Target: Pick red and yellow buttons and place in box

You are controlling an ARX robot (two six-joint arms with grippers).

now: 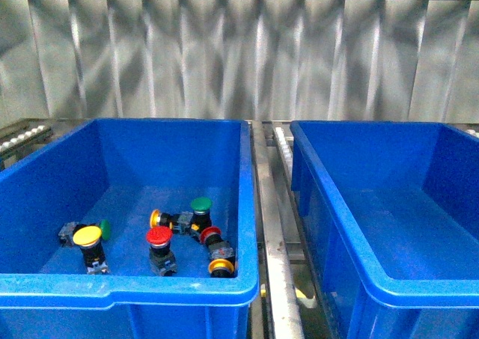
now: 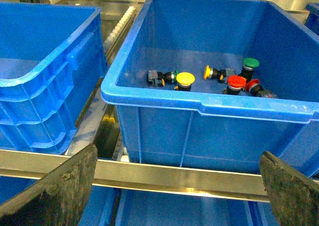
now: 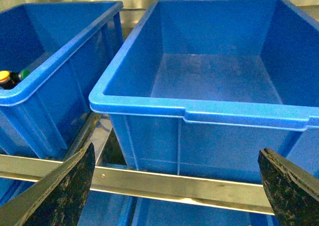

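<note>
Not started yet, judging by this. Can see the red button [image 1: 159, 236] and yellow button [image 1: 87, 236] down in the left bin [image 1: 127, 286], toward its near wall, mixed in with green buttons [image 1: 200, 203] and small orange-faced ones [image 1: 221, 265]. Nothing in the right box [image 1: 419, 290]. Left gripper [image 2: 178, 153] and right gripper [image 3: 175, 151] both spread wide, holding nothing, hanging just short of the bins. Whole pick-and-drop left to do, twice.

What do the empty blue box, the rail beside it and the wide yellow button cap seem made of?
Empty blue box: likely moulded plastic, smooth and slightly glossy; even colour, thick rolled rim. Rail: metal, perhaps steel or aluminium; silvery reflective sheen. Wide yellow button cap: probably plastic; bright uniform colour, soft shine.
</note>
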